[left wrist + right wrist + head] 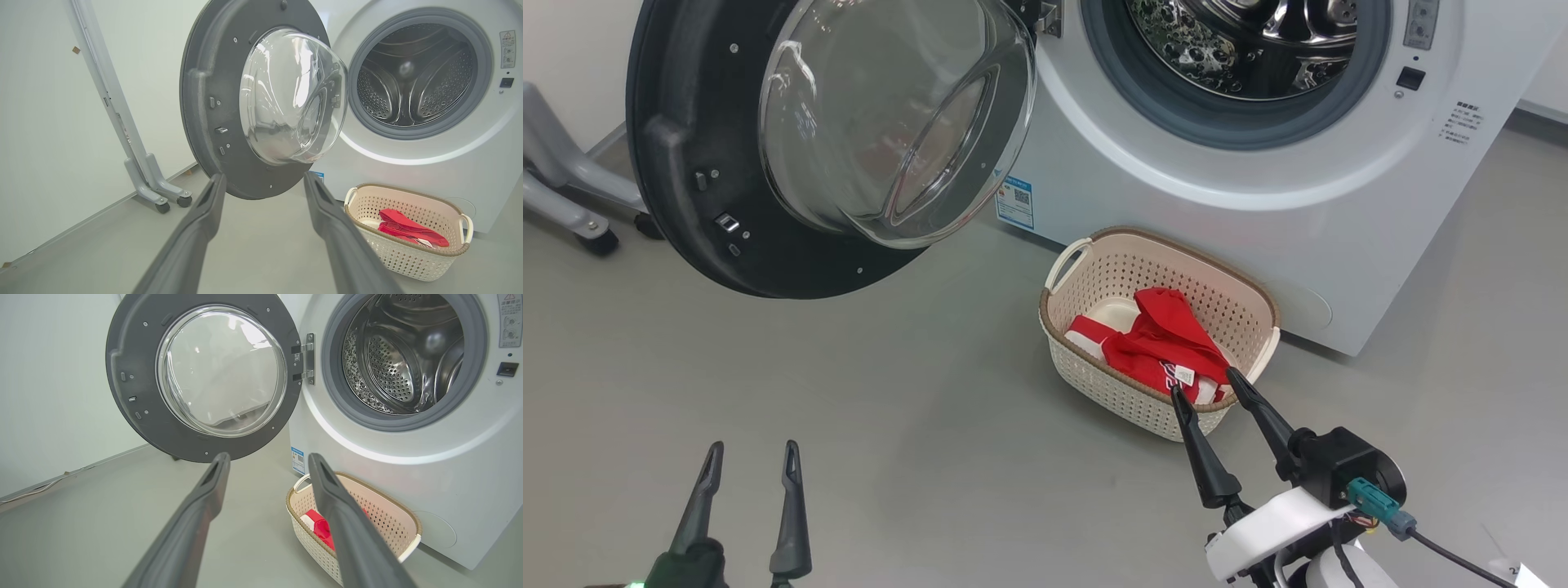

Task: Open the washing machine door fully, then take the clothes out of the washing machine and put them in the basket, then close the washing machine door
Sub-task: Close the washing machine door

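The washing machine stands ahead with its steel drum showing no fabric. Its door hangs swung wide to the left, glass bowl facing me; the same door appears in the right wrist view. On the floor in front sits the cream basket, with the red clothes lying inside it. My right gripper is open just at the basket's near rim, nothing between its fingers. My left gripper is open low at the left, over bare floor.
A grey wheeled stand leans by the wall left of the door. A white wall closes the left side. Grey floor stretches between me and the machine.
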